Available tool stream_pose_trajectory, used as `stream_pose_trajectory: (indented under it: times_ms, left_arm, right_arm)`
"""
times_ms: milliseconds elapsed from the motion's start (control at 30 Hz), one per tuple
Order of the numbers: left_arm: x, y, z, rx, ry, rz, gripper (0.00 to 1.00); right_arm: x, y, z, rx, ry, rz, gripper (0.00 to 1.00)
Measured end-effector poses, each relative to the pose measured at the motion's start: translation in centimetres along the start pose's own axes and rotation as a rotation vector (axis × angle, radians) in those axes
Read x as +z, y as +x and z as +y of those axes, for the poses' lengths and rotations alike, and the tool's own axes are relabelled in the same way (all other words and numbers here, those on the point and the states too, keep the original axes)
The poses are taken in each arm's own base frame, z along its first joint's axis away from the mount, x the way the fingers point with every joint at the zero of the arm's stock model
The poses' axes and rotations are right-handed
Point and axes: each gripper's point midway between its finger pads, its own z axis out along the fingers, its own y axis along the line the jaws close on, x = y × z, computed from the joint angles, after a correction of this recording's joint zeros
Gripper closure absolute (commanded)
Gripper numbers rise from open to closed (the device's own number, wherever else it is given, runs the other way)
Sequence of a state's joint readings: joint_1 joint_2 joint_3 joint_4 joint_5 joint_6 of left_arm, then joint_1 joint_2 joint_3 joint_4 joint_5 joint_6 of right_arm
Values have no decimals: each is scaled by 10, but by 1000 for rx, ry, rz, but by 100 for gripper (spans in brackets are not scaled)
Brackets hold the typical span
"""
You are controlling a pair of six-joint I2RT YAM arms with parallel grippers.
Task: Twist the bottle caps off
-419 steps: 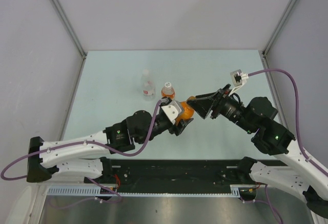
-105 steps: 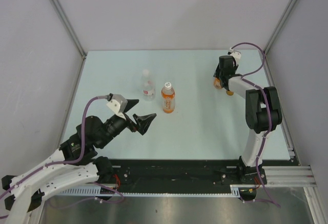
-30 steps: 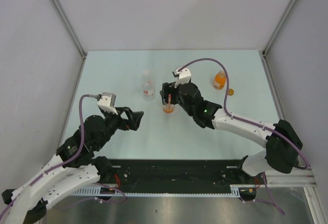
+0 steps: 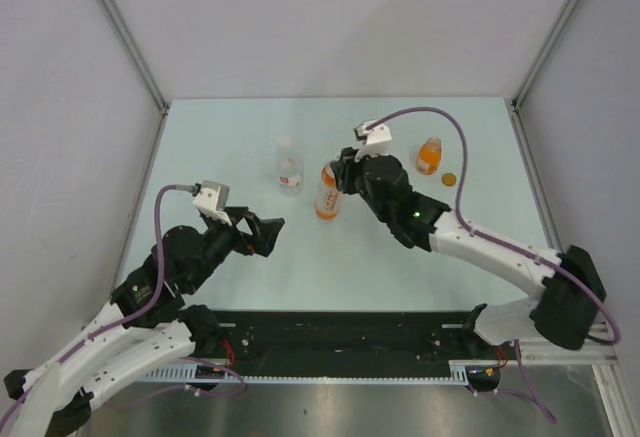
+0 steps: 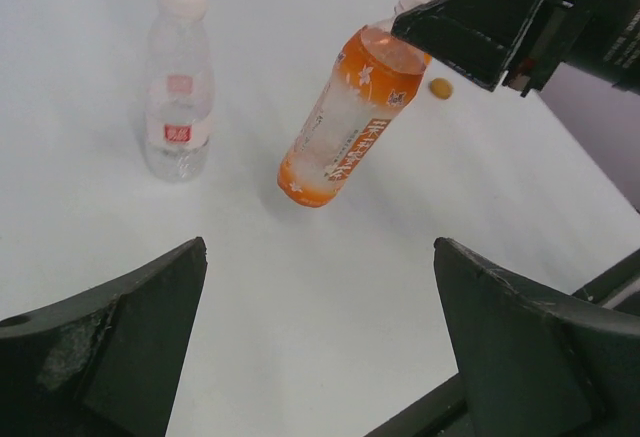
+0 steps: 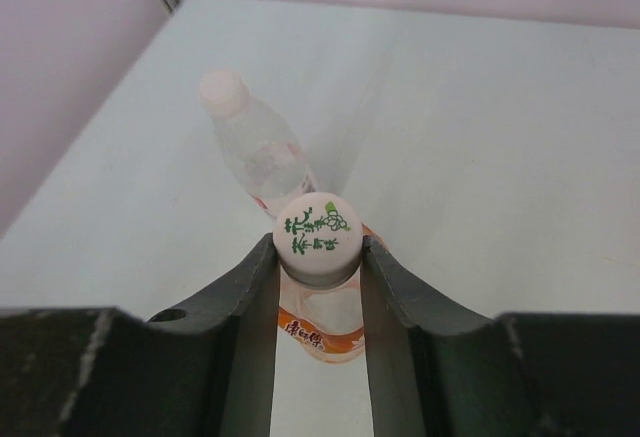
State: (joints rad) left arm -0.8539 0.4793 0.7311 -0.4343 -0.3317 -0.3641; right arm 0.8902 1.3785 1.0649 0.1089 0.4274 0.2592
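Gripping the white printed cap (image 6: 316, 227) of the taller orange bottle (image 5: 340, 137), the right gripper (image 6: 318, 257) has clamped shut since a second ago. The bottle stood upright then and now leans over the table (image 4: 230, 127). Nearby, the left gripper (image 4: 268, 234) hangs wide open. The tilted bottle has an orange printed wrap. Just beside it the clear bottle (image 4: 289, 172) stands capped. Well apart, the squat orange bottle (image 4: 429, 156) stands uncapped, with its orange cap (image 4: 449, 179) lying alongside.
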Motion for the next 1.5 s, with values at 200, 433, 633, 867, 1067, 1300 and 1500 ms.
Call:
stream_pose_trajectory:
  times_ms: [200, 433, 633, 867, 1067, 1300, 1500]
  left_arm:
    - [6, -18, -35, 34, 191, -110, 0]
    - [22, -55, -83, 91, 351, -116, 0]
    - [17, -55, -143, 153, 681, -93, 0]
    - [10, -49, -174, 173, 899, -39, 0]
    - [8, -46, -181, 164, 972, -18, 0]
    - [11, -36, -186, 151, 1018, 21, 0]
    - [11, -20, -186, 134, 1042, 64, 0]
  right_arm:
    - [-81, -79, -13, 191, -94, -188, 100]
    - [-140, -96, -14, 336, -266, -241, 100]
    - [-167, -90, -5, 408, -411, -191, 100]
    - [-194, -96, 11, 432, -562, -175, 100]
    - [-203, -97, 32, 424, -692, -154, 100]
    - [-201, -92, 49, 417, -772, -123, 100]
    - [-206, -94, 59, 411, -819, -130, 100]
